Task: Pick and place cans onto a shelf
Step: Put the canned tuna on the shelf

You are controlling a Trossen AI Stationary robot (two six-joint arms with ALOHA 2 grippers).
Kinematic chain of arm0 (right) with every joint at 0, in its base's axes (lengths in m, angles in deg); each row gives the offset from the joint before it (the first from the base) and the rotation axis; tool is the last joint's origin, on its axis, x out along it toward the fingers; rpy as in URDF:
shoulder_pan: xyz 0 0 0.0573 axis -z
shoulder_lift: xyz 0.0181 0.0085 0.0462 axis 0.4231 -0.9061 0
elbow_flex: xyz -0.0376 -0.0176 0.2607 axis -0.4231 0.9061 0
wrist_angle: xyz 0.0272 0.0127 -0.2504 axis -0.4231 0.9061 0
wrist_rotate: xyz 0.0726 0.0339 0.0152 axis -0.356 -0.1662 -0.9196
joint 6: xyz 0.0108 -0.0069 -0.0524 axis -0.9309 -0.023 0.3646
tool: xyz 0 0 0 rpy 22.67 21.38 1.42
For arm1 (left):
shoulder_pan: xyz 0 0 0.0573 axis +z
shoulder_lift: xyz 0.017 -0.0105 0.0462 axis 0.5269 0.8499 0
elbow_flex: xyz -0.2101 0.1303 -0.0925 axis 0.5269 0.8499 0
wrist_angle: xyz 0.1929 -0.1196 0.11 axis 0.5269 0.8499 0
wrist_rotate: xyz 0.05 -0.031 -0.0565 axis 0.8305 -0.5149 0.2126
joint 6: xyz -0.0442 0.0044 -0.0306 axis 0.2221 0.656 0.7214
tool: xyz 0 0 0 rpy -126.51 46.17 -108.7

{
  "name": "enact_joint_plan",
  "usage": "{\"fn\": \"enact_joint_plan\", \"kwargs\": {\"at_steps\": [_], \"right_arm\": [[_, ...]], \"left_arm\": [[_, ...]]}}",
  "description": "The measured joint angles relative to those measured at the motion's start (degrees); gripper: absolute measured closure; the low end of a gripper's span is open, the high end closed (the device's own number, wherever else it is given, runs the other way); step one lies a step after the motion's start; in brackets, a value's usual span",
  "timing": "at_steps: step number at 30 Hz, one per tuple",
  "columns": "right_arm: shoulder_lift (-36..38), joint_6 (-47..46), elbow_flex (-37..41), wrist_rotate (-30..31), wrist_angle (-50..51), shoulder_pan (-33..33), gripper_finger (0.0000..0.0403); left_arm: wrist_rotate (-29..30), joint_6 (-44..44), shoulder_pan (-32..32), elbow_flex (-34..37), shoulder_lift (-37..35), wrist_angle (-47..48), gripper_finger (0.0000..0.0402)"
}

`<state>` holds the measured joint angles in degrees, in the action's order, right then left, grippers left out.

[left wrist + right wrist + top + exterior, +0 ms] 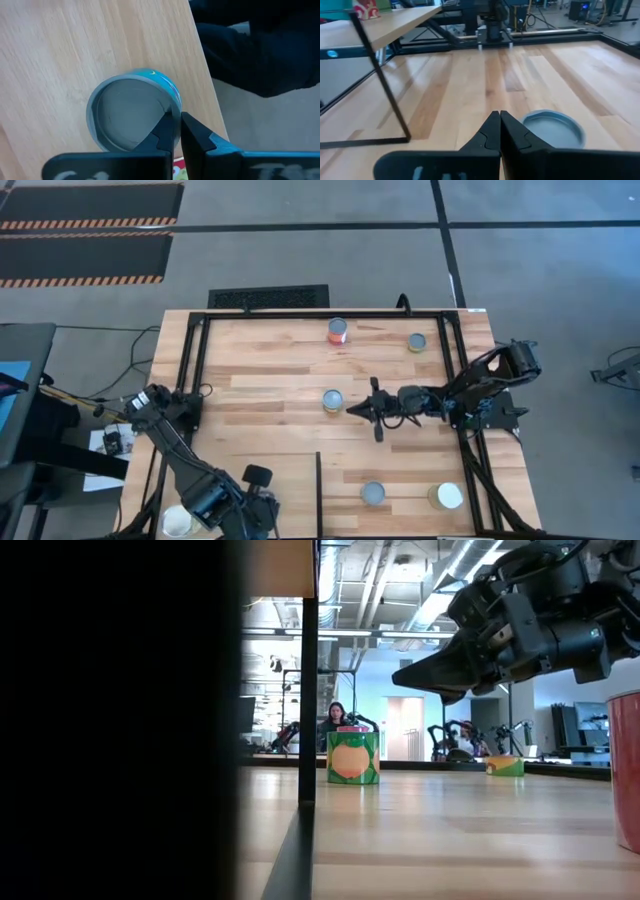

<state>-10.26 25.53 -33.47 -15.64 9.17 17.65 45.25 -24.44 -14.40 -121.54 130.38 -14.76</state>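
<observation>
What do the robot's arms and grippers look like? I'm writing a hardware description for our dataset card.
Both arms are black, jointed and boxy, with cables along them. The left gripper and right gripper each end in two dark, tapering, wedge-shaped fingers on a flat black crossbar. No markings are legible.

No text or label can be read.

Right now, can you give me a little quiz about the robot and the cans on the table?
1. True or false: the right gripper is shut.
2. The middle can beside it is: A) gripped, B) standing free, C) tipped over.
3. Fill in: the edge can below the left gripper has a ___ label.
Key: 1 true; 2 B; 3 blue.
</observation>
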Motion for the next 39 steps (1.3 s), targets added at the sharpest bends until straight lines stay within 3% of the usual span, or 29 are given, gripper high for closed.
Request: {"fn": "enact_joint_plan", "kwargs": {"at_steps": [24, 39], "right_arm": [[0.0, -1.9, 0.0, 1.4, -0.8, -1.6, 0.039], [0.0, -1.9, 0.0, 1.5, -0.6, -1.6, 0.039]], "left_arm": [[-2.4, 0.2, -0.7, 0.0, 1.6, -0.2, 0.0398], [-2.1, 0.8, -0.5, 0.0, 1.9, -1.0, 0.0375]]}}
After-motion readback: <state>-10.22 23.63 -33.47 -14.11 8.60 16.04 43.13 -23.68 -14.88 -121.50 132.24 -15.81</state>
